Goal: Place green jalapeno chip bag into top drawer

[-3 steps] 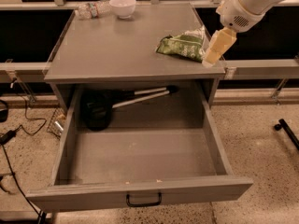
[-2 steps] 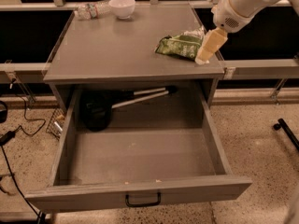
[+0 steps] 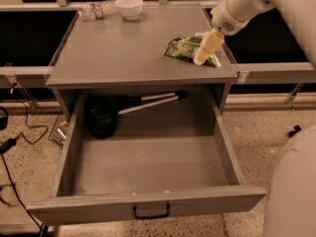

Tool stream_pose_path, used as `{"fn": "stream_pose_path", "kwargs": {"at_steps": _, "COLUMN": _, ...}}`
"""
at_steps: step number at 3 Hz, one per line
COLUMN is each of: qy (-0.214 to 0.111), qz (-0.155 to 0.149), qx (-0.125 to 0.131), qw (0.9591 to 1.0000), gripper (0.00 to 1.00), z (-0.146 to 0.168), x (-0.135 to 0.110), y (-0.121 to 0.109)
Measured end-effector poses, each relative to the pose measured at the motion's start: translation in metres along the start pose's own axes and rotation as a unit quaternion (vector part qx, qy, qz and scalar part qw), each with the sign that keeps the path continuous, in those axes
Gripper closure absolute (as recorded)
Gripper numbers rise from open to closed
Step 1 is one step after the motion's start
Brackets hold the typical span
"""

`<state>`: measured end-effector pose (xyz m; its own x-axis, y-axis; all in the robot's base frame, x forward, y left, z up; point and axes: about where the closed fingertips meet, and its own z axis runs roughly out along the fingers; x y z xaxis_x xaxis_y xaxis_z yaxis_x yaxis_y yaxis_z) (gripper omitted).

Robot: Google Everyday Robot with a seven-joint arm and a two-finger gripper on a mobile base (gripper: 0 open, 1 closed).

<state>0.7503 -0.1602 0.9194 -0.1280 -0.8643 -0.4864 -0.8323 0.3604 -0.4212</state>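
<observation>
1. Camera view looks down on a grey cabinet. Its flat top serves as the staging surface, and the loose things sit along its back and right edges.
2. Top drawer: it stands pulled well out toward the onlooker, with the black pull handle on the near front panel. It is open from above, so I judge that a bag can be lowered straight in.
3. Robot arm: this pale limb reaches in from the upper right and slants down toward the cabinet top's right front part, presumably because the bag lies there.
4. Black utensil: it looks like a ladle with a pale shaft. It lies at the back of the drawer, partly under the cabinet top, and is the only thing inside. The middle and front of the drawer floor are bare.
5. Green jalapeno chip bag: it lies crumpled on the cabinet top near the right edge and is not yet in the drawer.
6. White bowl: it sits upright at the back edge. Nothing can be seen inside it from here.
7. Clear bottle: it lies on its side just left of the bowl, well apart from the bag.
8. Gripper: it sits at the bag's right end, touching or just above it. Whether it is apart, together or clamped on the bag cannot be told. I judge the step in hand to be the grasp.
</observation>
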Motion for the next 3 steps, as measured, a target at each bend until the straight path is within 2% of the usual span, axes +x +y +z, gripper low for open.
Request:
{"fn": "stream_pose_path", "kwargs": {"at_steps": 2, "qy": -0.042, "qz": -0.026, "qx": -0.008, "qw": 0.9987, "gripper": 0.00, "z": 0.039, "x": -0.025, "y": -0.012}}
{"fn": "stream_pose_path", "kwargs": {"at_steps": 3, "qy": -0.042, "qz": -0.034, "qx": -0.023, "qw": 0.9983, "gripper": 0.00, "z": 0.058, "x": -0.031, "y": -0.012}}
